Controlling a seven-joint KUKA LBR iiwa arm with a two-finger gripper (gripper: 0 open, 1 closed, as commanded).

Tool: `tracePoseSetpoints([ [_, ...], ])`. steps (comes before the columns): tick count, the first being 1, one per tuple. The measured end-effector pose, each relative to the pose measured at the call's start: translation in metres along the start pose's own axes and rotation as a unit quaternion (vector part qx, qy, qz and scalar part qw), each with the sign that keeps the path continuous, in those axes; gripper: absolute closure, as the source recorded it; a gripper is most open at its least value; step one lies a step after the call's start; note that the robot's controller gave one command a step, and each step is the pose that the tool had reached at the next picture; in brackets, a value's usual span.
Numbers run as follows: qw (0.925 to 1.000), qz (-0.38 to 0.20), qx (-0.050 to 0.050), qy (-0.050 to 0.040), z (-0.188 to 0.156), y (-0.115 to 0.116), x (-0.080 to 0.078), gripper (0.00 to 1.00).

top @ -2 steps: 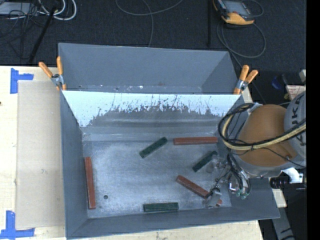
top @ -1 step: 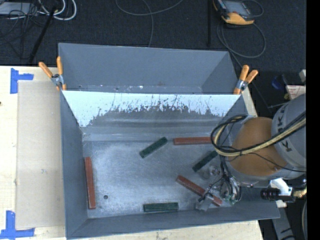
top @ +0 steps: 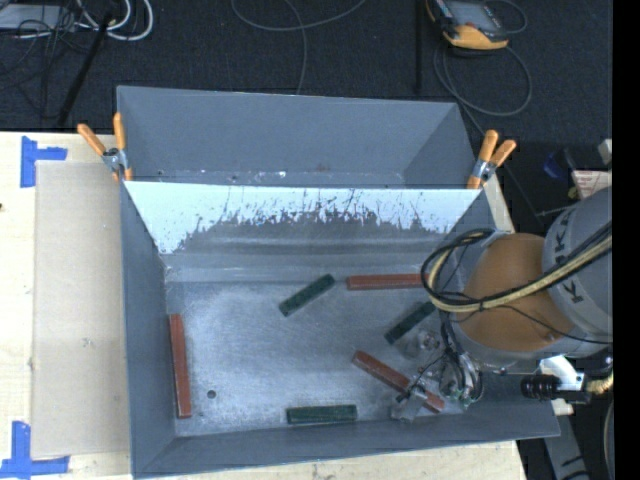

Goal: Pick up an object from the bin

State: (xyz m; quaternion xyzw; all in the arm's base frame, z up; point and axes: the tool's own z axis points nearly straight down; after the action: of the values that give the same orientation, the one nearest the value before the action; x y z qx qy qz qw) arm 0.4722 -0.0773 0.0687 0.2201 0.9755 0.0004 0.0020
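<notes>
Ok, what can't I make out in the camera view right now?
The gripper, camera view: lost among its own wires; whether it touches the red-brown flat bar next to it is unclear.
Dark green flat bar: right end hidden under the arm's black cable loop.
Second red-brown flat bar, farther back: right end crossed by that loop.

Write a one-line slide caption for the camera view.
Claw at a red-brown bar in the bin's lower right corner.
</notes>
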Motion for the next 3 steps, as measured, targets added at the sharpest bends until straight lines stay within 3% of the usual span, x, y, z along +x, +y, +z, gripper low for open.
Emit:
tracePoseSetpoints([
  [1,1.0000,-0.001,0.001,0.0018,0.000,0.000,0.001,1.00],
  [2,1.0000,-0.003,0.000,0.0017,-0.021,0.000,0.001,1.00],
  [3,1.0000,-0.006,0.000,-0.0014,-0.102,0.001,-0.001,1.00],
])
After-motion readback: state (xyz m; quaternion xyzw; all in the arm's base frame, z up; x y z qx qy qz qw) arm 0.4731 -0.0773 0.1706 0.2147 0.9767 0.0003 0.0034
